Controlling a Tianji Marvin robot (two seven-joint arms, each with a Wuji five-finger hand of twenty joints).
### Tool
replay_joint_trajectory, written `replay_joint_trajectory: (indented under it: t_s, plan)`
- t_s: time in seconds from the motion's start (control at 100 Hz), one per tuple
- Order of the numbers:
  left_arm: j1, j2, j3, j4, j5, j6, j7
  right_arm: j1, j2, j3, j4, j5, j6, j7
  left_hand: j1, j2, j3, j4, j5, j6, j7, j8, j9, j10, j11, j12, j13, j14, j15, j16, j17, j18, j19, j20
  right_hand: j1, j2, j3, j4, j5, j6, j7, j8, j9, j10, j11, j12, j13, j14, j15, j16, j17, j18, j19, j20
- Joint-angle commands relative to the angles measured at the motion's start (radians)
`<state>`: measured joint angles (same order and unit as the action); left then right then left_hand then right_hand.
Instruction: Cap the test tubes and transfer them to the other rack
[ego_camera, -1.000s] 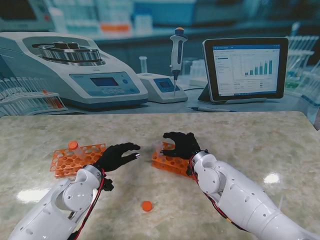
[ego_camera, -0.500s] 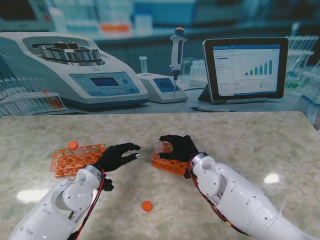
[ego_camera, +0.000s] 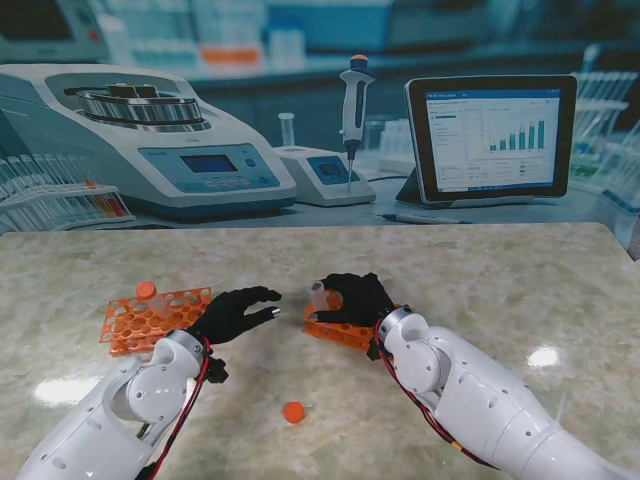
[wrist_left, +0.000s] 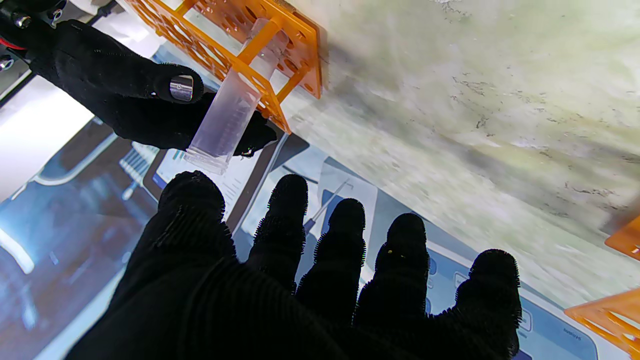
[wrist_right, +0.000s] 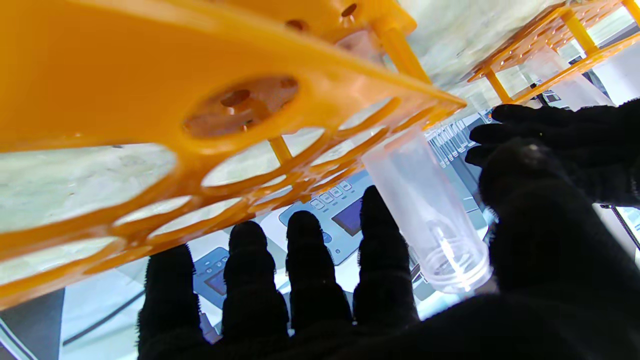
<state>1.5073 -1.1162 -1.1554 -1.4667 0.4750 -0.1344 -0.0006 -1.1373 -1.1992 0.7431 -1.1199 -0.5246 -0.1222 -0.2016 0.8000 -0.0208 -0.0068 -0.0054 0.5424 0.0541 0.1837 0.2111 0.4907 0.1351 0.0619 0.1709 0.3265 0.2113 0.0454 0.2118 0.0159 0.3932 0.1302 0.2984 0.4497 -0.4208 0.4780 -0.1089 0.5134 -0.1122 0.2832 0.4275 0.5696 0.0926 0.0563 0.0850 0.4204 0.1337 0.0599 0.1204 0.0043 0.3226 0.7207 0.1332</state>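
One loose orange cap (ego_camera: 293, 411) is lying nearest to me on the marble table (ego_camera: 500, 270), at about six o'clock from both hands and well apart from them, and it is waiting for the uncapped tube. Farther out, the left hand (ego_camera: 232, 312) is hovering with fingers spread wide and holding nothing, just beside the left rack (ego_camera: 150, 318), where one capped tube (ego_camera: 148, 292) is standing at the far corner. At three o'clock from that hand, the right hand (ego_camera: 355, 296) is curling over the right rack (ego_camera: 338, 325), its thumb (wrist_right: 530, 200) and fingers (wrist_right: 380, 260) still open on either side of the clear open tube (wrist_right: 425, 210), which is sitting tilted in a rack hole; the pinch is not yet made. To do this well, the right hand should be squeezing the tube below its rim and drawing it out along its own tilt, since a sideways pull would probably be dragging the light rack across the table. The open mouth should be staying clear of the fingers, ready for the cap.
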Motion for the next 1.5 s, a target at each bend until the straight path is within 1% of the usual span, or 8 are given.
replay_joint_trajectory:
  t_s: [0.0, 0.36, 0.41, 0.51, 0.75, 0.77, 0.8, 1.49]
  plan:
    - [0.000, 0.001, 0.002, -0.003, -0.002, 0.002, -0.005, -0.004, -0.008, -0.005, 0.008, 0.002, -0.004, -0.008, 0.003, 0.042, -0.012, -0.003, 0.003, -0.004, -0.013, -0.003, 0.005, -0.007, -0.014, -0.005, 0.001, -0.003, 0.001, 0.012, -0.017, -0.004, -0.024, 0.003, 0.006, -0.042, 0.001, 0.015, 0.031, -0.066, 0.029, 0.016, 0.016, -0.037, -0.003, 0.001, 0.007, -0.010, 0.008, 0.003, -0.017, 0.014, -0.006, -0.015]
    - [-0.003, 0.000, 0.006, -0.001, -0.004, 0.004, -0.006, -0.002, -0.021, -0.011, 0.035, 0.018, -0.007, -0.038, 0.004, 0.042, -0.012, -0.003, 0.004, -0.006, -0.012, -0.002, 0.005, -0.007, -0.014, -0.005, 0.000, -0.003, 0.001, 0.012, -0.018, -0.004, -0.026, 0.004, 0.041, -0.065, 0.082, 0.003, 0.165, -0.257, 0.195, 0.039, 0.066, -0.058, 0.005, 0.003, 0.041, -0.017, 0.015, 0.007, -0.005, 0.017, -0.003, -0.016]
    - [-0.003, 0.000, 0.007, 0.000, -0.004, 0.005, -0.006, -0.002, -0.023, -0.012, 0.037, 0.022, -0.005, -0.038, 0.005, 0.042, -0.012, -0.002, 0.005, -0.005, -0.012, -0.002, 0.004, -0.007, -0.014, -0.005, -0.002, -0.003, 0.001, 0.012, -0.018, -0.004, -0.027, 0.004, 0.088, -0.051, 0.037, -0.051, 0.169, -0.282, 0.265, -0.042, 0.076, -0.062, 0.003, 0.003, 0.045, -0.021, 0.013, 0.006, -0.005, 0.016, -0.001, -0.021]
    - [-0.003, 0.000, 0.007, -0.001, -0.005, 0.007, -0.006, 0.002, -0.026, -0.015, 0.044, 0.035, -0.001, -0.032, 0.006, 0.042, -0.012, -0.002, 0.006, -0.007, -0.011, -0.001, 0.005, -0.008, -0.014, -0.005, 0.000, -0.003, 0.001, 0.012, -0.019, -0.005, -0.028, 0.004, 0.163, -0.019, -0.041, -0.063, 0.157, -0.308, 0.396, -0.154, 0.092, -0.069, 0.004, 0.004, 0.051, -0.026, 0.012, 0.005, -0.006, 0.013, -0.002, -0.025]
    - [-0.005, 0.000, 0.008, 0.000, -0.006, 0.008, -0.006, 0.004, -0.027, -0.013, 0.041, 0.060, 0.003, -0.012, 0.006, 0.043, -0.012, -0.002, 0.008, -0.008, -0.010, 0.000, 0.007, -0.010, -0.013, -0.004, -0.001, -0.002, 0.001, 0.012, -0.018, -0.004, -0.028, 0.005, 0.261, 0.150, -0.195, -0.044, 0.151, -0.326, 0.556, -0.274, 0.130, -0.086, 0.011, 0.008, 0.064, -0.038, 0.013, 0.004, -0.010, 0.003, -0.009, -0.030]
    - [-0.005, 0.000, 0.009, 0.000, -0.006, 0.008, -0.007, 0.003, -0.027, -0.011, 0.038, 0.062, 0.004, -0.009, 0.006, 0.043, -0.012, -0.002, 0.008, -0.008, -0.010, 0.000, 0.006, -0.009, -0.013, -0.004, -0.001, -0.003, 0.001, 0.012, -0.018, -0.005, -0.029, 0.005, 0.341, 0.197, -0.353, -0.005, 0.150, -0.320, 0.555, -0.277, 0.133, -0.086, 0.007, 0.007, 0.064, -0.039, 0.011, 0.006, -0.006, 0.001, -0.024, -0.031]
    - [-0.005, 0.000, 0.009, 0.000, -0.006, 0.008, -0.007, 0.003, -0.025, -0.010, 0.034, 0.062, 0.005, -0.004, 0.007, 0.043, -0.012, -0.002, 0.008, -0.007, -0.010, 0.000, 0.006, -0.007, -0.013, -0.004, 0.000, -0.003, 0.001, 0.012, -0.018, -0.005, -0.029, 0.005, 0.361, 0.220, -0.401, 0.007, 0.149, -0.315, 0.553, -0.279, 0.134, -0.085, 0.008, 0.007, 0.065, -0.038, 0.011, 0.006, -0.006, 0.001, -0.026, -0.030]
    - [-0.003, 0.000, 0.005, 0.000, -0.006, 0.007, -0.003, -0.030, 0.003, 0.054, -0.075, 0.032, 0.014, 0.033, 0.007, 0.043, -0.012, -0.002, 0.009, -0.005, -0.010, 0.000, 0.006, -0.008, -0.013, -0.004, 0.000, -0.002, 0.001, 0.012, -0.018, -0.005, -0.031, 0.006, 0.385, 0.284, -0.474, 0.021, 0.151, -0.301, 0.541, -0.277, 0.181, -0.115, 0.034, 0.018, 0.086, -0.043, 0.017, 0.010, -0.005, -0.001, -0.024, -0.024]
